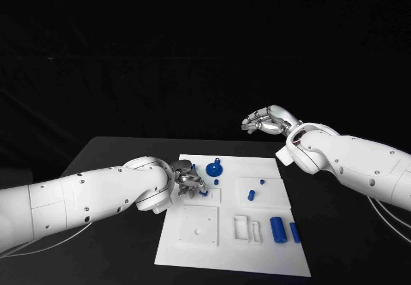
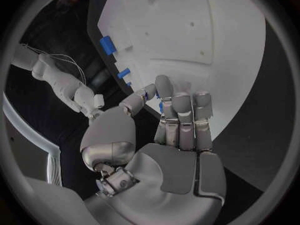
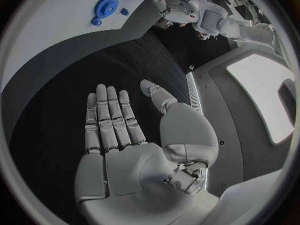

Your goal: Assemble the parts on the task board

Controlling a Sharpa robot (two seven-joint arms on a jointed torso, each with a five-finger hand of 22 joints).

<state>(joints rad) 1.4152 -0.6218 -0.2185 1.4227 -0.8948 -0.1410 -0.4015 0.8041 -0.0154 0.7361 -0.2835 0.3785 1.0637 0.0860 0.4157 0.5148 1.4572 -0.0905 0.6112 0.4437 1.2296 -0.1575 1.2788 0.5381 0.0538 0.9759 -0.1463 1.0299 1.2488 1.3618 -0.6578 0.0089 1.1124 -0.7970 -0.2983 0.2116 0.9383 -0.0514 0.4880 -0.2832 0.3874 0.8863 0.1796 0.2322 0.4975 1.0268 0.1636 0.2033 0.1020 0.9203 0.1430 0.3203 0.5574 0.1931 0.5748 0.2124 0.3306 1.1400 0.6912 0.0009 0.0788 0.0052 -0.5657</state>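
The white task board lies in the middle of the black table. My left hand is low over the board's left side, and its thumb and fingers pinch a small blue part; in the left wrist view that blue part peeks out between the fingertips. A blue gear sits just beyond that hand. My right hand is raised above the table's far edge, off the board. In the right wrist view its palm is bare and its fingers are stretched out.
On the board's right half lie a small blue peg, a larger blue cylinder and a second blue piece. White blocks stand near them. A square plate lies at the left. Bare black table flanks the board.
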